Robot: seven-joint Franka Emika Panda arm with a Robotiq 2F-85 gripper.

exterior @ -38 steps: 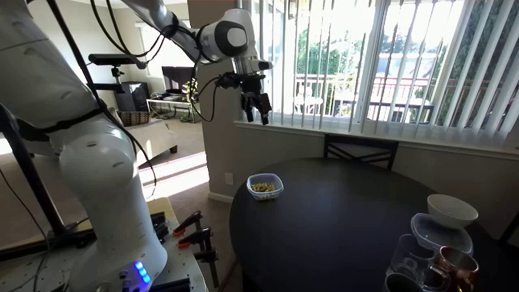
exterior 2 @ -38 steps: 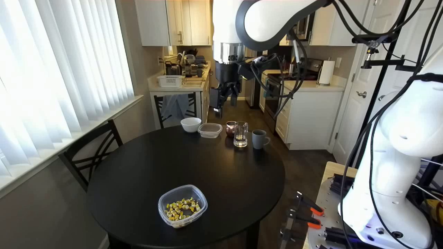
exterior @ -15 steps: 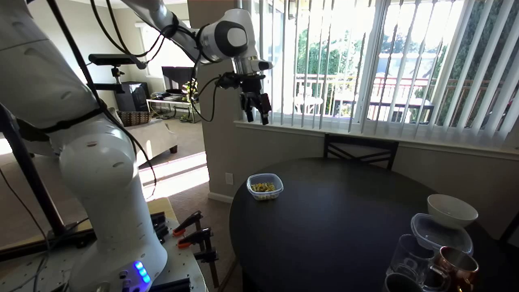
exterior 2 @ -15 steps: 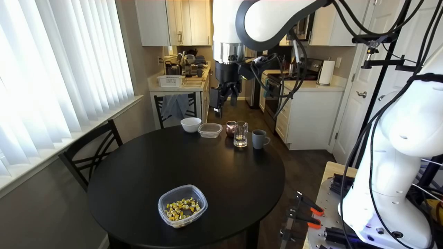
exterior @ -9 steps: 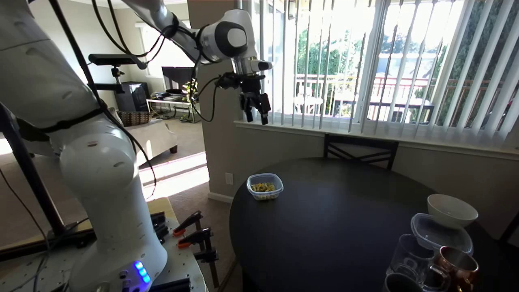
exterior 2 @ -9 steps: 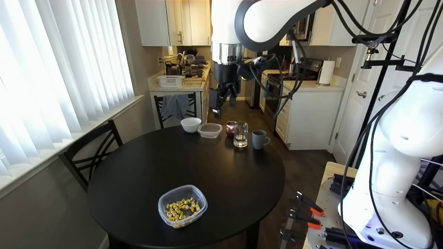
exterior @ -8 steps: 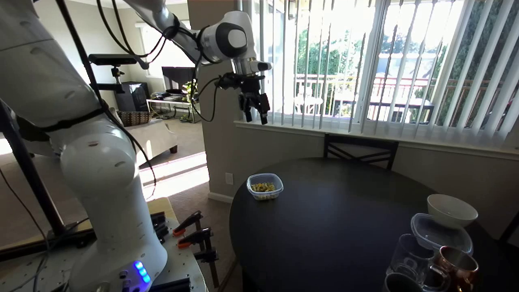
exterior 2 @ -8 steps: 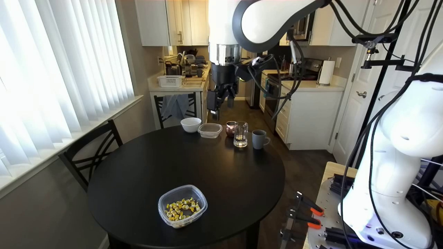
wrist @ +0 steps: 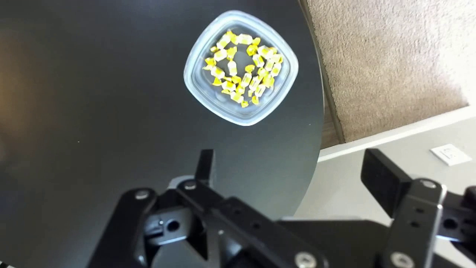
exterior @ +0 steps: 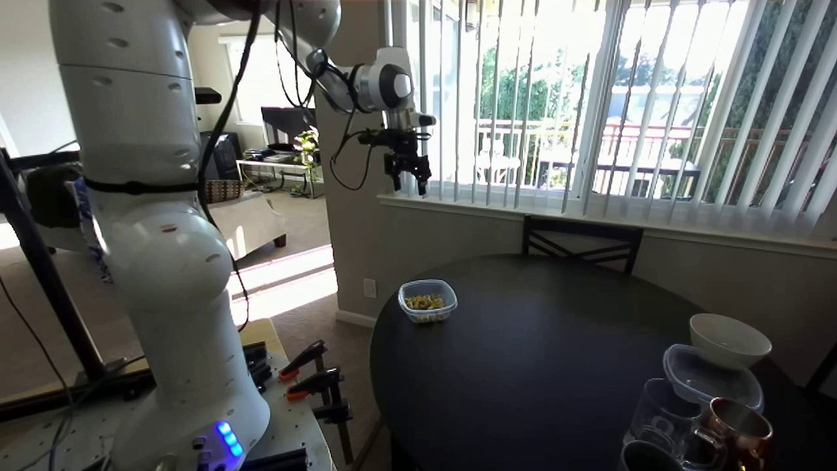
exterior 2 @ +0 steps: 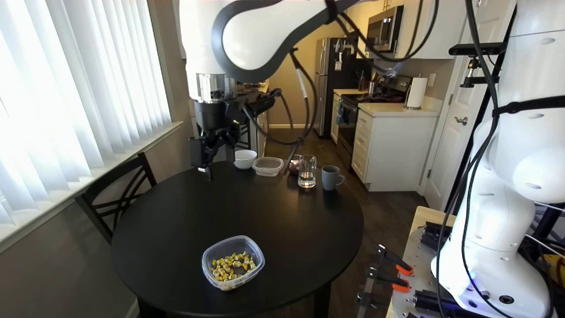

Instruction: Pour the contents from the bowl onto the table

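Observation:
The bowl, a small clear squarish plastic one with a pale rim, stands upright near the table's edge in both exterior views [exterior: 425, 288] [exterior 2: 234, 245] and in the wrist view [wrist: 238, 116]. Its contents, several small yellow and white wrapped pieces [wrist: 260, 74], lie in its bottom and also show in both exterior views [exterior: 424, 301] [exterior 2: 227, 269]. The table [exterior 2: 176, 229] is round and almost black. My gripper [exterior 2: 219, 166] is open and empty, high above the table and apart from the bowl. In the wrist view the bowl lies beyond the spread fingers [wrist: 288, 160].
At the table's far side in an exterior view stand a wider white bowl [exterior 2: 245, 160], an empty clear container [exterior 2: 268, 167], a copper mug [exterior 2: 294, 165], a glass mug [exterior 2: 306, 173] and a grey mug [exterior 2: 330, 177]. A dark chair [exterior 2: 117, 194] stands by the window.
The arm has swung round, carrying the open gripper left and closer in an exterior view, where it also appears lower. The bowl, its contents and the other dishes have not moved.

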